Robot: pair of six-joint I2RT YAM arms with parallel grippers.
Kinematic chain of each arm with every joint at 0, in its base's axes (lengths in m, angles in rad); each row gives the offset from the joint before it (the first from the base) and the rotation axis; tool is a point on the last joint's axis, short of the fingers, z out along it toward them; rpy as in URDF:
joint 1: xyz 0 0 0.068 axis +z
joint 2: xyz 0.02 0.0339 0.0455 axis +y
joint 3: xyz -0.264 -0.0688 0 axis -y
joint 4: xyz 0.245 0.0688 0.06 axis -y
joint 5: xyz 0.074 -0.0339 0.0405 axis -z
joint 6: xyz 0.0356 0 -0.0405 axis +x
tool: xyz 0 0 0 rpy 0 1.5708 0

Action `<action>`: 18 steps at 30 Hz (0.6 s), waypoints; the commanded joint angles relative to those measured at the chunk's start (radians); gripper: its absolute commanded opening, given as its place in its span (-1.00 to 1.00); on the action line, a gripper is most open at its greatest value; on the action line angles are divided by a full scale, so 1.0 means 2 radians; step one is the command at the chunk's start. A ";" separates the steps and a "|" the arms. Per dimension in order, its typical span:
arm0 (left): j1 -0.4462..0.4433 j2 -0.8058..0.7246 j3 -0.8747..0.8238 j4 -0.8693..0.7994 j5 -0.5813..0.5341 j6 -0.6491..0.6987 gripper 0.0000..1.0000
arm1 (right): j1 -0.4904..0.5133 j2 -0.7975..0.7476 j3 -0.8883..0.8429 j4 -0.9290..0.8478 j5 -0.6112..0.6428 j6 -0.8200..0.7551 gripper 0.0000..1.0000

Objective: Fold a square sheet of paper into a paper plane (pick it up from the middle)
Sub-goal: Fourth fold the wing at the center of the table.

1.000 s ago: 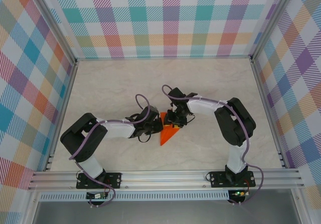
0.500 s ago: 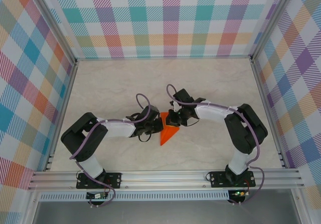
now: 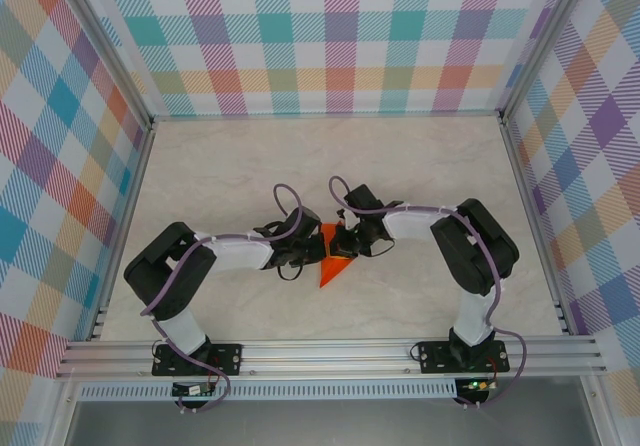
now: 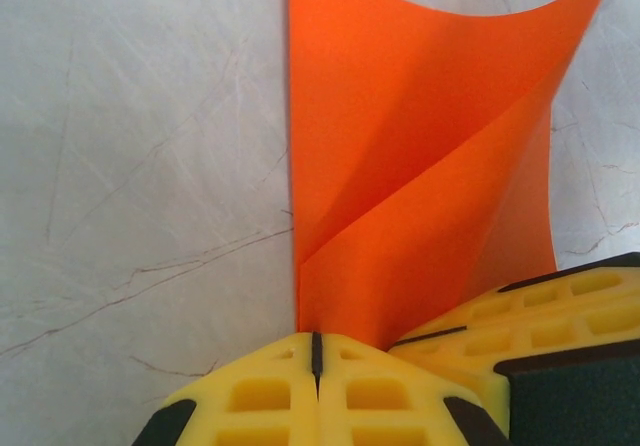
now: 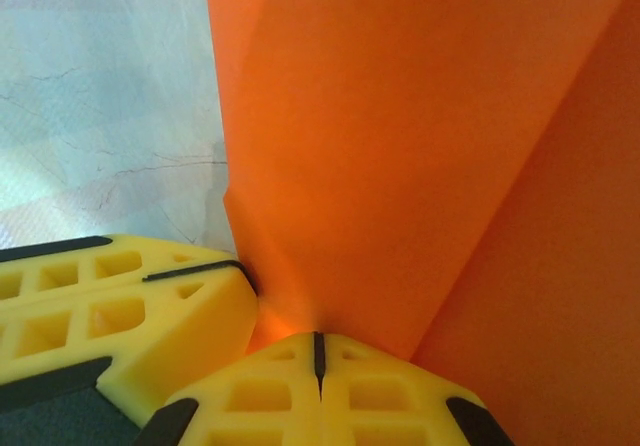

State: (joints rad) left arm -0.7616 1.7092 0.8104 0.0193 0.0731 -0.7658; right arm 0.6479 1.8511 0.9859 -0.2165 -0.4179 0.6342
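The left gripper (image 4: 315, 354) and right gripper (image 5: 318, 354), side by side, are clamped on the thin bright-orange sheet of paper (image 4: 420, 166) (a part-folded triangle at mid-table), so a clean crease likely needs both pinches level and the fold pressed flat on the pale marbled tabletop (image 3: 200, 166).

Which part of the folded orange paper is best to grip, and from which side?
Probably the lifted flap of the orange paper, near its curling free edge, coming in low from the side where the layers part. The bottom layer looks flat on the table, with no gap beneath.
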 commanded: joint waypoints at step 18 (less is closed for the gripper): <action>-0.005 0.039 0.006 -0.095 -0.031 0.014 -1.00 | -0.027 -0.016 -0.021 0.070 -0.031 -0.011 -0.96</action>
State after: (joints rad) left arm -0.7670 1.7206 0.8436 -0.0349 0.0647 -0.7612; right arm 0.5953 1.7660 0.9092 -0.0978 -0.4522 0.6342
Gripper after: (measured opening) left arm 0.039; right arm 0.047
